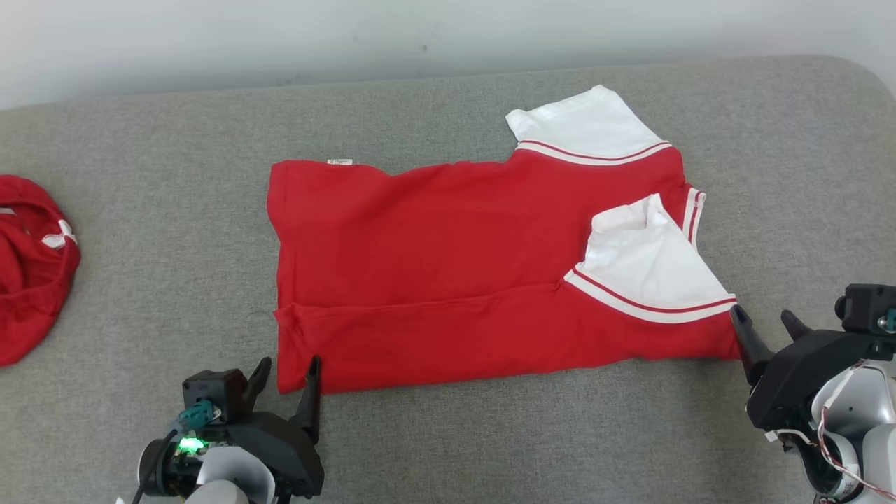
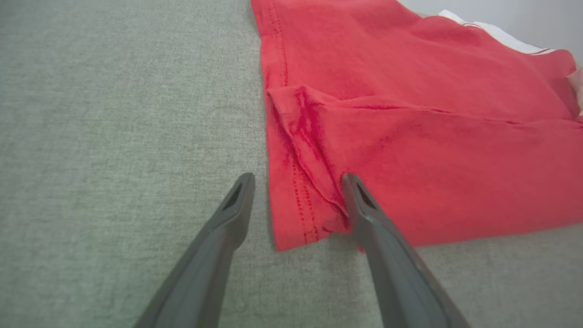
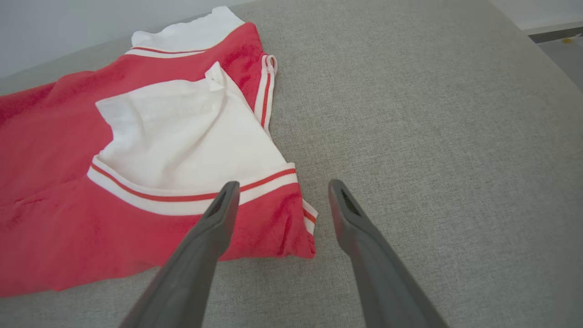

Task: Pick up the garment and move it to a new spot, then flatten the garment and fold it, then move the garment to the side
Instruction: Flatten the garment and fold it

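A red garment [image 1: 448, 266] with white sleeves is laid flat in the middle of the counter [image 1: 490, 448] (a surface covered in grey cloth). Its near long edge is folded over onto the body, so that a crease is drawn from 9 to 3 o'clock across the head view. The far sleeve [image 1: 595, 126] is spread at 1 o'clock of the garment. The near sleeve [image 1: 651, 262] is turned in over the red body at 3 o'clock. A small white label [image 1: 339, 162] is seen at the hem's far corner, at 11 o'clock.

The left tool [image 1: 290, 364] is placed at 7 o'clock of the head view, at the garment's near hem corner. Its jaws are spread wide and nothing is gripped. In the left wrist view that corner is framed between the two prongs of the left tool [image 2: 297, 178]: one is seen over the folded red edge, the other over bare counter. Whether cloth is touched cannot be told.

The right tool [image 1: 764, 315] is placed at 4 o'clock of the head view, at the garment's near shoulder corner. Its jaws are likewise spread wide, with nothing held. In the right wrist view one prong of the right tool [image 3: 283, 184] is seen across the striped band, the other over bare counter.

A second red cloth [image 1: 28, 280] is left at 9 o'clock, well apart from the garment.
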Controlling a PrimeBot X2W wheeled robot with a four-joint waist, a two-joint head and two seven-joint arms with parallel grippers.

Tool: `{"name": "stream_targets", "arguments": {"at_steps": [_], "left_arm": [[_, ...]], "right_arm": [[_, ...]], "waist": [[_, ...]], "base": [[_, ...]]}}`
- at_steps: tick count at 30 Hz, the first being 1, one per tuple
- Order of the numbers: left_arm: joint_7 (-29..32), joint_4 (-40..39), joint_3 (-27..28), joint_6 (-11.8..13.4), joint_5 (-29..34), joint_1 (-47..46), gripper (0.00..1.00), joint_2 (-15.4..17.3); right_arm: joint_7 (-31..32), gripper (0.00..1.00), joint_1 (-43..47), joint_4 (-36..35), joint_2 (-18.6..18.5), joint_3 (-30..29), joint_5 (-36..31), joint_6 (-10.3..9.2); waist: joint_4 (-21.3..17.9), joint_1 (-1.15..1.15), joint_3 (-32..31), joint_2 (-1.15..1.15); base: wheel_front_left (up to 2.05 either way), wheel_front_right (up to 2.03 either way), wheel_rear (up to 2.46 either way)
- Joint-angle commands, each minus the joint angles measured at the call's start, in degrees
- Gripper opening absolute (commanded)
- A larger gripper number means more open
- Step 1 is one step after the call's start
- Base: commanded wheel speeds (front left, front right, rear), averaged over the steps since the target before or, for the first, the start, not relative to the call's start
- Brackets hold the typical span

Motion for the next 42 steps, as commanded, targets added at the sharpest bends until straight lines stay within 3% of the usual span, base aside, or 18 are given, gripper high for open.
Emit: {"name": "stream_targets", "arguments": {"at_steps": [1,7,20,21,22,23,24,30,42], "left_arm": [[0.17,0.17,-0.01,0.49,0.58,0.45,1.0,0.26],[1.5,1.26,-0.68,2.84,1.14,0.57,1.0,0.2],[3.54,1.84,-2.57,1.86,1.42,-0.5,1.0,0.64],[3.98,2.08,-2.77,1.65,1.13,-0.4,1.0,0.57],[4.48,2.3,-2.87,1.39,0.8,-0.26,0.82,0.56],[4.89,2.55,-3.01,1.25,0.54,-0.09,0.33,0.57],[5.48,2.79,-3.18,0.91,0.26,0.13,0.0,0.49],[6.57,3.08,-3.92,-0.27,-1.01,1.98,0.0,0.48],[7.44,-3.88,-3.52,0.94,-1.85,8.3,0.0,4.55]], "right_arm": [[0.25,1.0,0.48,0.28,0.2,-0.13,-0.55,0.0],[1.31,1.0,-0.62,3.84,1.37,-1.32,-3.12,0.0],[-0.3,1.0,-5.72,15.45,1.82,-2.12,-3.72,0.0],[0.03,0.83,-5.8,16.33,1.89,-2.09,-3.6,0.0],[0.19,0.24,-5.92,16.84,2.0,-1.84,-3.52,0.0],[0.43,0.0,-6.0,17.25,2.07,-1.47,-3.25,0.0],[0.77,0.0,-5.93,17.63,2.16,-1.31,-2.9,0.0],[-1.0,0.0,-3.86,15.65,1.81,-2.65,-1.27,0.0],[0.94,0.0,4.77,7.28,2.39,-5.25,1.14,0.0]], "waist": [[-0.19,0.0,0.13,0.0],[-0.37,0.0,0.82,0.0],[0.95,0.0,3.36,0.0],[1.03,0.0,3.46,0.0],[1.07,0.0,3.55,0.0],[1.09,0.0,3.59,0.0],[1.08,0.0,3.58,0.0],[1.13,0.0,1.41,0.0],[0.33,0.0,-4.53,0.0]], "base": [[0.0,0.0,0.0],[0.0,0.0,0.0],[0.0,0.0,0.0],[0.0,0.0,0.0],[0.0,0.0,0.0],[0.0,0.0,0.0],[0.0,0.0,0.0],[0.0,0.0,0.0],[0.0,0.0,0.0]]}}
